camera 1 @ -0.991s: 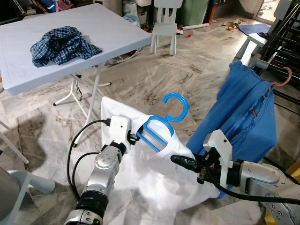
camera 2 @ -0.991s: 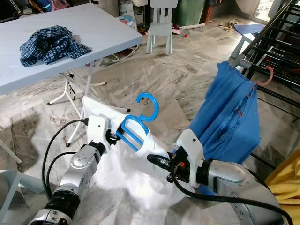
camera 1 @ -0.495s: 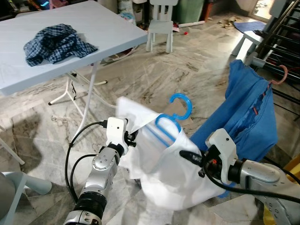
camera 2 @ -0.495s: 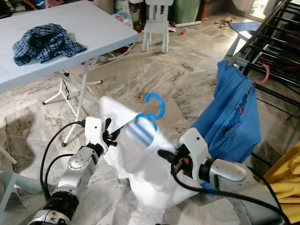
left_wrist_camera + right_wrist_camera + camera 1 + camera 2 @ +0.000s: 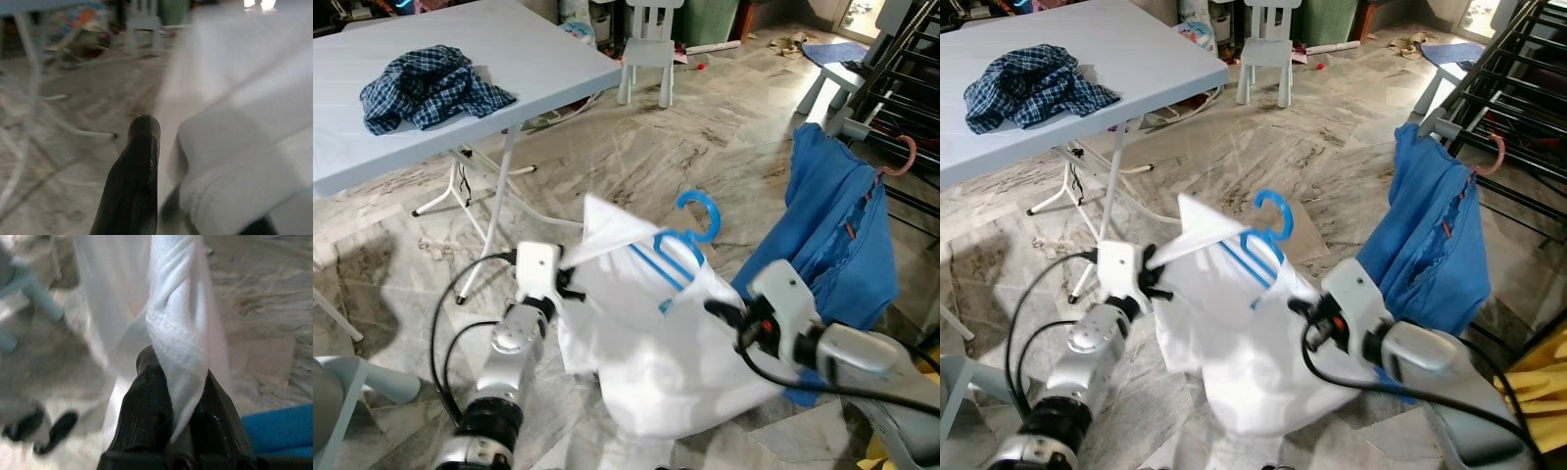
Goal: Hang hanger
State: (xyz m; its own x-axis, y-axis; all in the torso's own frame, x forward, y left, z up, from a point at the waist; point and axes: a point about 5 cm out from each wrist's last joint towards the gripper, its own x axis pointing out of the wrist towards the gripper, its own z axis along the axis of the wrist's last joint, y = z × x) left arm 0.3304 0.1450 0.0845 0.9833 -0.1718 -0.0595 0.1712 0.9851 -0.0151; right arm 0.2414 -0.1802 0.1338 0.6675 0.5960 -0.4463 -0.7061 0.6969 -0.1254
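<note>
The blue hanger (image 5: 677, 253) sits inside the neck of a white garment (image 5: 656, 343) that we hold up in the air between our two arms, above the marble floor (image 5: 636, 157). Its hook points up and toward the drying rack (image 5: 911, 78), which stands well apart on our right. The hanger's shoulder bar runs roughly from our left tool to our right tool, tilted down toward us.

Our left tool (image 5: 570, 284) grips one shoulder of the garment, its fingers clamped on a thick fold of white cloth in the left wrist view. Our right tool (image 5: 722, 313) is pinched tight on a twisted seam of the same garment (image 5: 178, 333), clear in the right wrist view. The right tool is the nearer one to the rack.

A blue garment (image 5: 837, 245) already hangs from a pink hanger (image 5: 901, 162) on the rack's near rail, between us and the free rail. We judge that the hook must travel up and to the right, past that blue cloth. The floor between is open. The counter (image 5: 509, 78) with the checked shirt (image 5: 431, 83) stands to our left, its near corner well clear of the path.
</note>
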